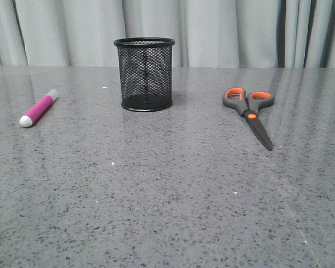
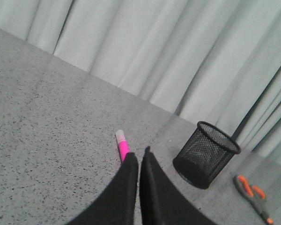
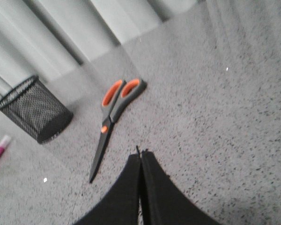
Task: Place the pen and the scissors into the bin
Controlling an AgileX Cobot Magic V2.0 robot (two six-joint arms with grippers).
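No legible text, label, brand, number or sign appears in any view. The pen (image 1: 38, 110) shows a plain pink barrel with no print that can be made out. The scissors (image 1: 250, 111) carry no readable mark on handles or blades. The bin (image 1: 144, 73) is bare mesh with an unmarked rim. The table (image 1: 167, 201) and the curtain (image 1: 223, 30) bear no writing.
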